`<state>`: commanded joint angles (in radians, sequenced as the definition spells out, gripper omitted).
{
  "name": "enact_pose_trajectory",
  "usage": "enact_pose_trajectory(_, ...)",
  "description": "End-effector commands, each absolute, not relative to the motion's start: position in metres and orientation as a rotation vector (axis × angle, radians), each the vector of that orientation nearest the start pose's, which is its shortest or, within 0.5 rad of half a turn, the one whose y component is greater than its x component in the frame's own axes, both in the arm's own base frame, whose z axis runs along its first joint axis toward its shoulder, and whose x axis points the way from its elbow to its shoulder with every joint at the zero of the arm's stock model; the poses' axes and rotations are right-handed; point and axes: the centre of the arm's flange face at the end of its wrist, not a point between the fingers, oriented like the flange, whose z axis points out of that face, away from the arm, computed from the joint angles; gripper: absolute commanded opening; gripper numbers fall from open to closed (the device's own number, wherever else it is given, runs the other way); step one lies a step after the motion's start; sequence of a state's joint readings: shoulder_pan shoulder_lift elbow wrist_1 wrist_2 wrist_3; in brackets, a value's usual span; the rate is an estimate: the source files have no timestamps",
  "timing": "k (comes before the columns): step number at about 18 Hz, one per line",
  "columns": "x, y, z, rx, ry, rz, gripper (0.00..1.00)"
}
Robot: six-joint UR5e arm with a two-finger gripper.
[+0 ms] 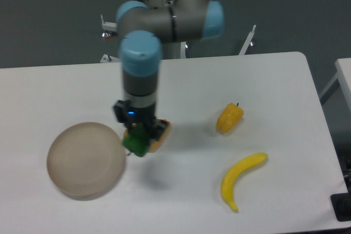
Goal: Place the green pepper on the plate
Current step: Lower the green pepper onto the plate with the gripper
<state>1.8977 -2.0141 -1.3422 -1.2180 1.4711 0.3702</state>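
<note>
Gripper [138, 135]: pointing straight down from the wrist, closed around the pepper; fingers mostly hidden by the wrist body and the fruit, so width of opening not readable beyond the grip itself.
Pepper [135, 143]: glossy green, held at the gripper tips, seemingly lifted off the table, with a soft shadow below and to the right; just beside the right rim of the plate, not over its middle.
Plate [85, 160]: round, beige, thick low rim, lying flat at the left front of the table; nothing on it.
Pastry [160, 134]: golden-brown, partly hidden behind the gripper and pepper, peeking out to their right; contact with either not clear.
Yellow pepper [229, 118]: lying on the table well to the right of the gripper, small dark stem at top.
Banana [239, 178]: curved, yellow, in front of the yellow pepper, near the right front of the table.
Table [263, 80]: white, rounded corners.
Arm [164, 20]: grey links with light-blue joint caps, reaching in from the far edge and bending down over the table's left-centre.
</note>
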Motion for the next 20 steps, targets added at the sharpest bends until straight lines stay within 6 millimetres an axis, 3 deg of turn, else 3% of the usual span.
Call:
enact_pose_trajectory(4,-0.045,0.707,0.36,-2.937,-0.038,-0.079,0.45)
enact_pose_trajectory(8,-0.027,0.723,0.331,-2.923,-0.084,-0.079,0.45)
enact_pose_trajectory(13,-0.018,0.732,0.304,-2.94,-0.077,-0.083,0.45)
enact_pose_trajectory(20,-0.018,0.736,0.291,-2.939,-0.059,-0.084,0.45)
